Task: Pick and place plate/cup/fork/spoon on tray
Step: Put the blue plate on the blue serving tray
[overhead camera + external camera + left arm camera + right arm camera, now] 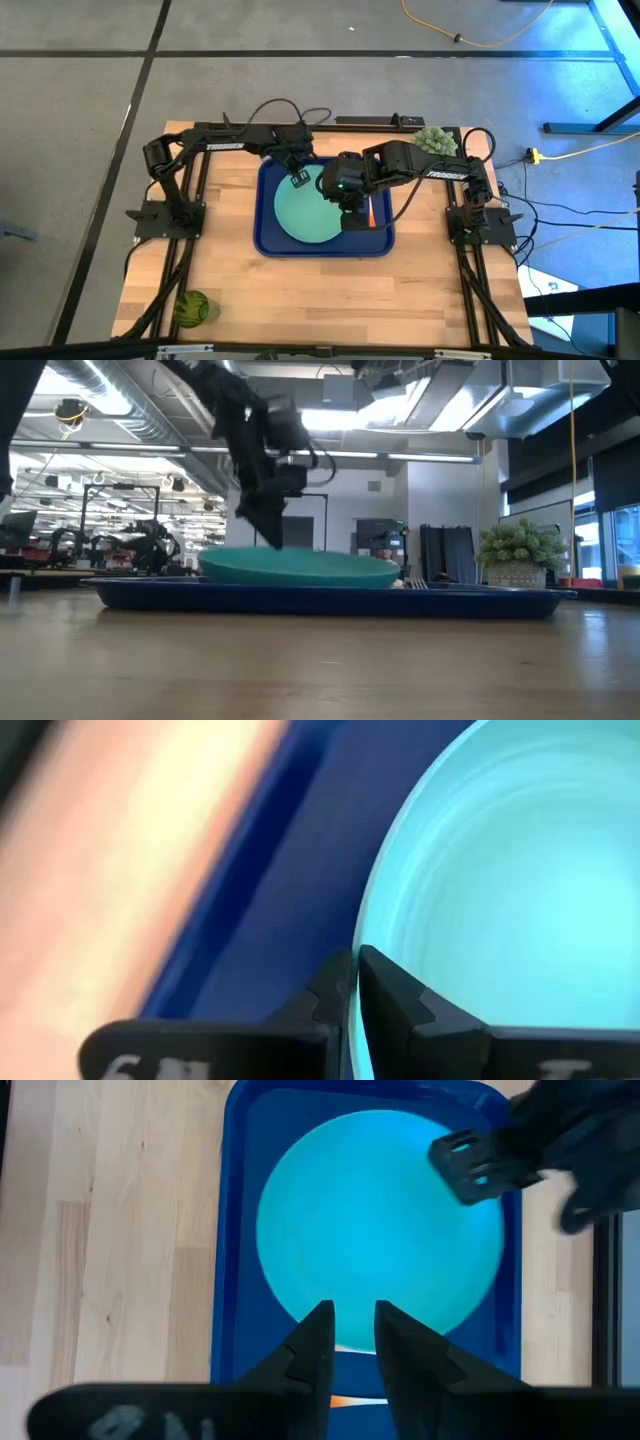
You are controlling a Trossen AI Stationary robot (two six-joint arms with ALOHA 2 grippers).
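Note:
The mint-green plate (pixel 308 210) lies in the dark blue tray (pixel 268 240) at the table's middle. My left gripper (pixel 299 179) is at the plate's far left rim, shut on it; it also shows in the low view (pixel 272 538). My right gripper (pixel 350 212) hangs over the plate's right side with its fingers a little apart and empty (pixel 352 1330). An orange-red cutlery handle (pixel 372 212) lies in the tray right of the plate; whether it is the fork or the spoon I cannot tell. The dark-green cup (pixel 194 308) stands at the table's near left corner. My left gripper pinches the plate's rim (pixel 362 935) between its two fingers, one finger over the plate's inside and one outside it. The fingers come from above, pointing down. The plate (pixel 300 568) is tilted, its held rim raised off the tray.
A pale green fuzzy plant in a pot (pixel 436 140) stands at the table's far right corner. Bare wood lies in front of the tray and to its left. The tray's raised rim (pixel 330 598) runs round the plate.

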